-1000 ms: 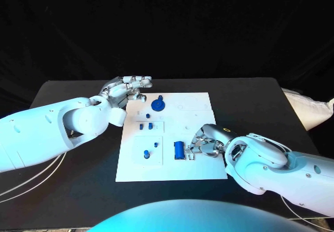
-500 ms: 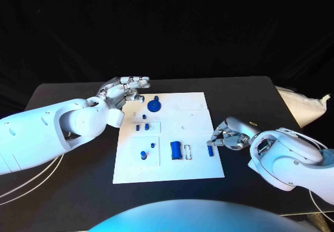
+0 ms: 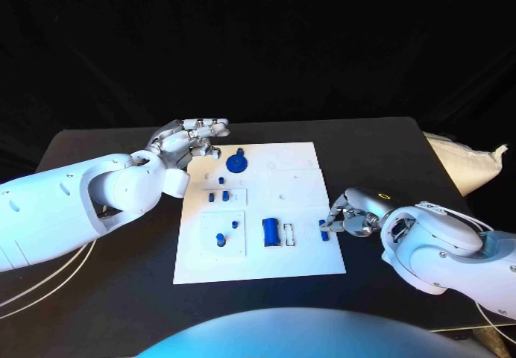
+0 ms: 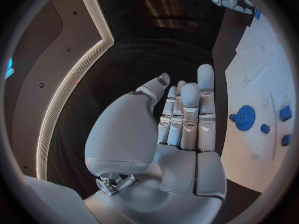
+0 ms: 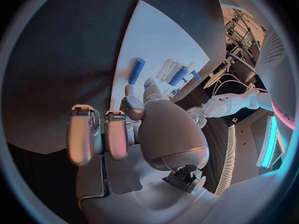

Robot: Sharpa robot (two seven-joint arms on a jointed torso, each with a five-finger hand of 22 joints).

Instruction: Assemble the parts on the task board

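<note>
White arms, silver hands, white cables

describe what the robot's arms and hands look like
Both arms are bulky, with smooth glossy white shells. Thin white cables trail from the left arm. The left hand and right hand are silver metal with segmented fingers and pale pads.

One white task board lies on the black table. On the board sit one blue gear and about seven smaller blue parts.
</note>
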